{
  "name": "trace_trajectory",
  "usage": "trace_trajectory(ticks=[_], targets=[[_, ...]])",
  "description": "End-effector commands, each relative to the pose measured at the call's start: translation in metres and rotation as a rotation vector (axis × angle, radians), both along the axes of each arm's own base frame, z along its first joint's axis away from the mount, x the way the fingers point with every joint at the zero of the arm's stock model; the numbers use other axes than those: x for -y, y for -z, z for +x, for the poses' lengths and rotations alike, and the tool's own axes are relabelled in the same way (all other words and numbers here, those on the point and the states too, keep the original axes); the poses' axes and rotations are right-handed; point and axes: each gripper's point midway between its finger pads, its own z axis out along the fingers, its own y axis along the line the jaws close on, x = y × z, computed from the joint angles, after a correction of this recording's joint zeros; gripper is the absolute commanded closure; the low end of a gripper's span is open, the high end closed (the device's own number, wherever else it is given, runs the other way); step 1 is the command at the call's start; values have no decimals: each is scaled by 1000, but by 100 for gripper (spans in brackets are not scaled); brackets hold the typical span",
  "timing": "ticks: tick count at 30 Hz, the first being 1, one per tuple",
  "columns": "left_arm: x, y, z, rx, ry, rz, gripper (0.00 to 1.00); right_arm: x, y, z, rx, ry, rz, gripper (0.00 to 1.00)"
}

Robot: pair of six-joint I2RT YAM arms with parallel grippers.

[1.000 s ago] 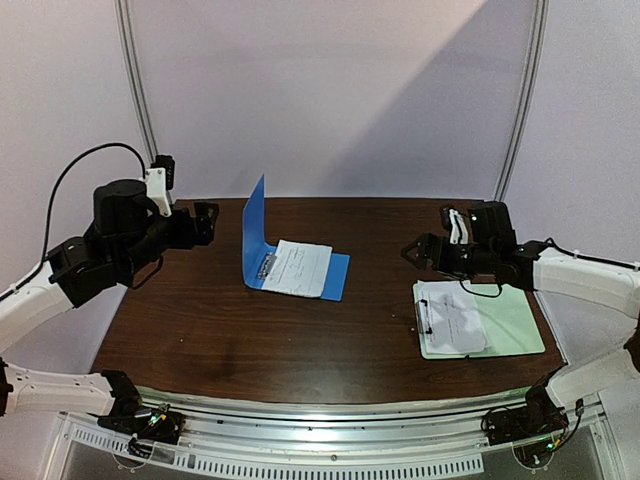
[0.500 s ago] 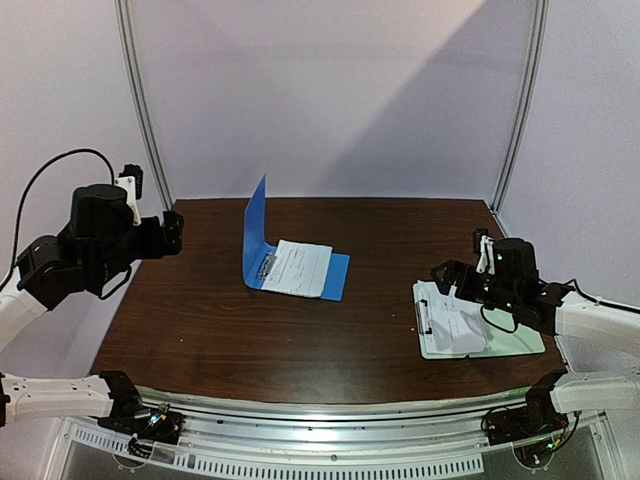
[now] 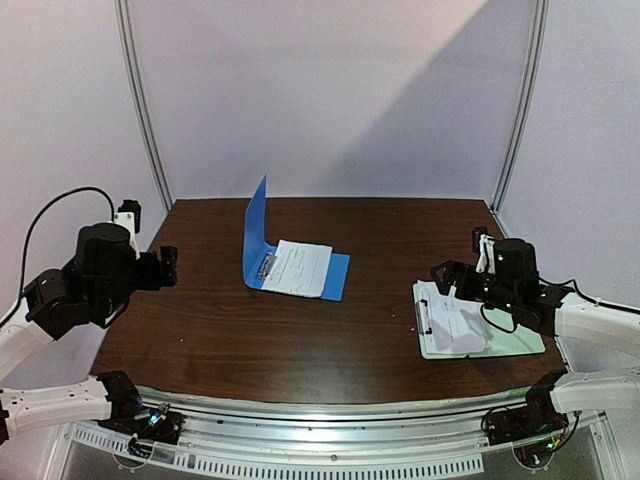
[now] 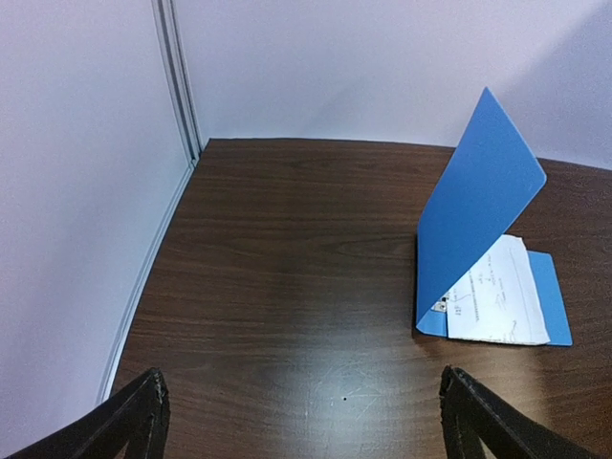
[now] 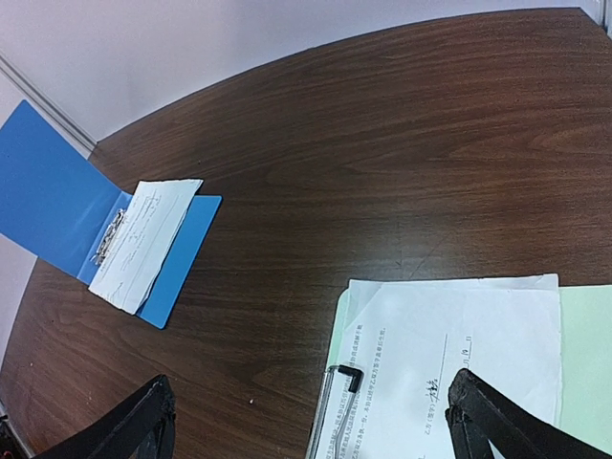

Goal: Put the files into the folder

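A blue folder (image 3: 262, 238) stands open at the centre of the dark wooden tabletop (image 3: 390, 225), one cover upright and the other flat. A first sheet (image 3: 298, 268) lies on the flat cover, beside the metal clip (image 3: 267, 265) at the hinge. At the right of the frame, a second sheet (image 3: 455, 320) rests on a pale green clipboard (image 3: 510, 325). The right hand (image 3: 446, 280) is poised over that sheet's upper left corner, fingers spread wide and gripping nothing. The left hand (image 3: 167, 268) hangs at the tabletop's left edge, well apart from the folder, equally wide open and empty.
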Motion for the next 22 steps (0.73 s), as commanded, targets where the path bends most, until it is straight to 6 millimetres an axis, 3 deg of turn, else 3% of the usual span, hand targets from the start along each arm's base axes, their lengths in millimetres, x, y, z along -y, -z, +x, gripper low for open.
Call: trace_trajectory(ticks=[1, 22], targets=[[-4, -9, -1, 63, 2, -36, 1, -4, 3, 1, 6, -27, -12, 1], [-7, -9, -1, 83, 0, -38, 0, -7, 4, 5, 18, -45, -18, 1]])
